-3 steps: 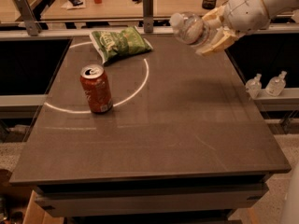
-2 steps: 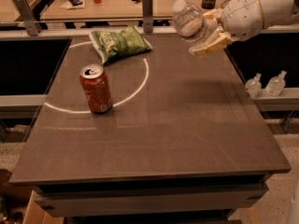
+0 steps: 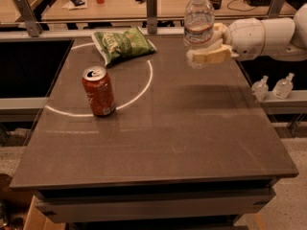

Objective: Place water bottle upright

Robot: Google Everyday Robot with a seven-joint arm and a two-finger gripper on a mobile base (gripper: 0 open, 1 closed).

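While the arm is stretching in from the right edge of the scene, the gripper [image 3: 205, 46] is hanging over the far right part of the dark table [image 3: 192, 147], its cream fingers [image 3: 211, 57] closing around the lower body of the water bottle [image 3: 198, 19]. The bottle is standing upright in that grasp, white cap on top, and it is appearing to float above the tabletop rather than resting on it, with a soft shadow lying on the surface nearer the camera. Well apart to the left, a red-orange soda can [image 3: 99, 91] is standing upright on a white circle line [image 3: 144, 83] painted on the table. A green chip bag [image 3: 122, 44] is lying flat at the far side, across the same circle. Two small pump bottles [image 3: 271, 86] are sitting on a ledge off the table's right side
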